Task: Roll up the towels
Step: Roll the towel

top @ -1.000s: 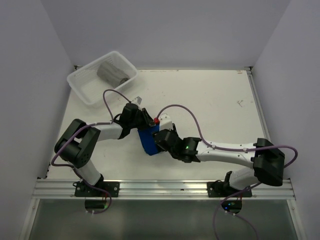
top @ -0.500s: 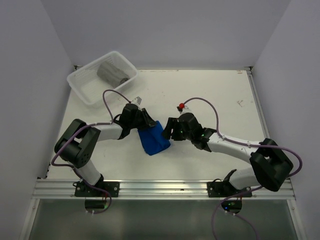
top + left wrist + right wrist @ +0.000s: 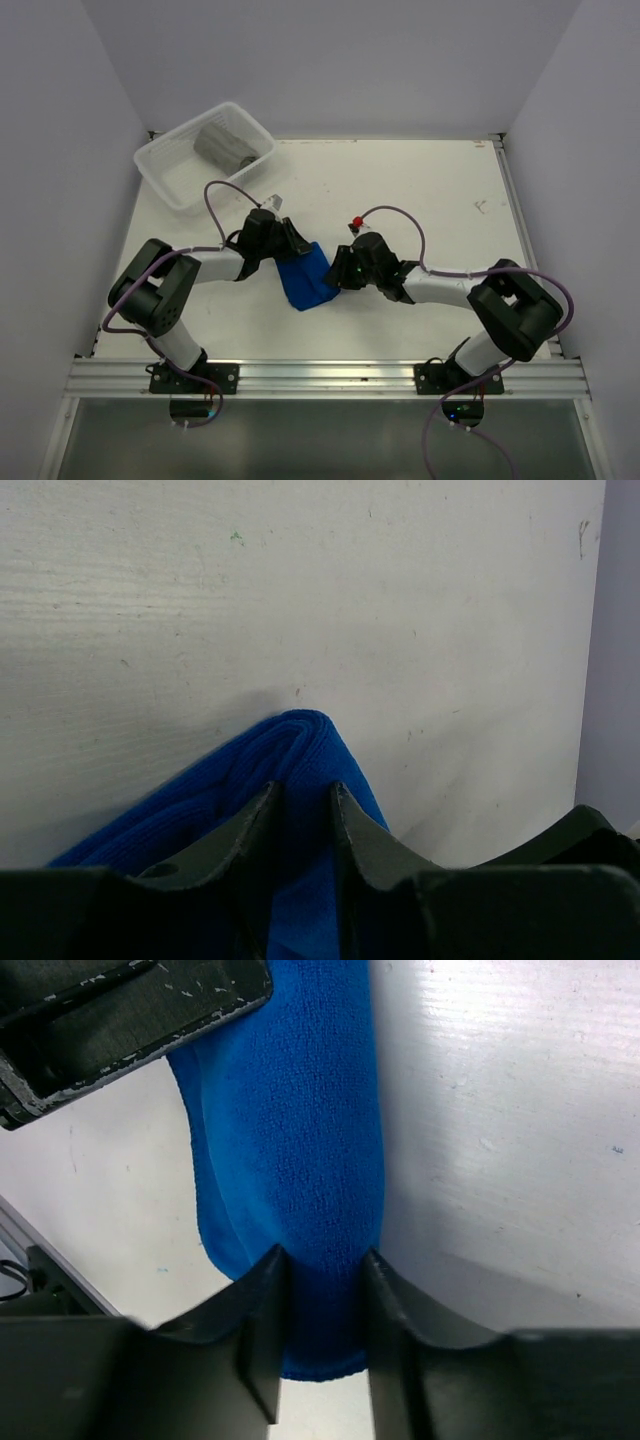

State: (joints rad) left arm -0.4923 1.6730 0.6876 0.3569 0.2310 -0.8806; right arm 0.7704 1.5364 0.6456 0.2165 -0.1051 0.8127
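Top external view: blue towel point(image 3: 308, 280) lies mid-frame on the surface point(image 3: 430, 200), my left hand point(image 3: 296, 247) pinching its upper corner, my right hand point(image 3: 340, 271) clamped on its right edge. If one grip slips, I judge the cloth bunches instead of rolling.

Blue towel point(image 3: 308, 282): both ends partly visible past jaws; right wrist view crops top.
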